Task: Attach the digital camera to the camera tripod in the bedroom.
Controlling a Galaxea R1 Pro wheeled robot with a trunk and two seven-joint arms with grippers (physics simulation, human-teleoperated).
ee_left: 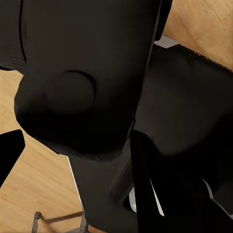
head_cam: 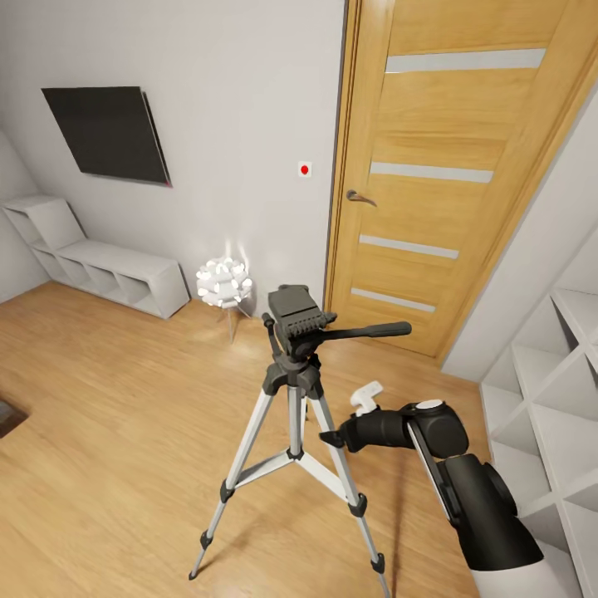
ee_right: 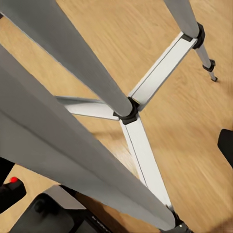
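The camera tripod (head_cam: 292,390) stands on the wood floor in the middle of the head view, with silver legs, a dark head (head_cam: 292,311) and a long side handle (head_cam: 365,330). My right gripper (head_cam: 330,436) is open just right of the legs, below the head, with a tripod leg between its fingers. In the right wrist view the legs and centre brace (ee_right: 130,114) are very close, and one fingertip (ee_right: 226,145) shows at the edge. A black shape with a red dot (ee_right: 12,187), possibly the digital camera, peeks in at that view's corner. The left wrist view is mostly black robot parts.
An oak door (head_cam: 432,183) with frosted strips is behind the tripod. White cubby shelves (head_cam: 548,382) line the right wall and more (head_cam: 100,270) sit under a black wall TV (head_cam: 108,133). A white spiky-ball lamp (head_cam: 223,282) stands by the wall.
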